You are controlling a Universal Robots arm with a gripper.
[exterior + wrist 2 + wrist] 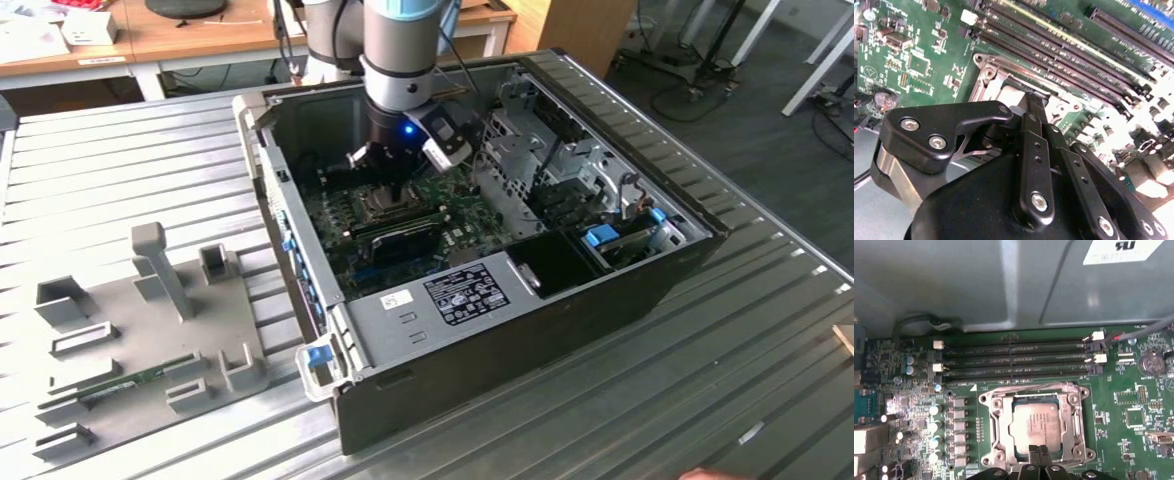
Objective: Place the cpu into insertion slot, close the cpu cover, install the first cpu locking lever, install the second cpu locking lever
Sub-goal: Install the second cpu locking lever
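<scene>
Ribbed metal tabletop [120,180] carries the open computer case [534,330] where my gripper [1039,452] hangs low over the green board. I see one cpu [1035,423] seated in the insertion slot [1004,432], framed by the single cpu cover [1074,426]. The fingertips are pressed together, holding nothing, at the cpu's near edge.

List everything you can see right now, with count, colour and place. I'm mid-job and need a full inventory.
computer case: one, black, open, on the slatted metal table.
circuit board: one, green, inside the case.
cpu: one, silver-grey, lying in the insertion slot.
cpu cover: one, silvery frame, around the cpu.
long card slots: several, black, beside the socket.
fixture plate: one, grey, at the exterior view's left.
wooden desks: behind the table.
arm: one, grey, reaching into the case.
claw: one, black, at the cpu's edge.
</scene>
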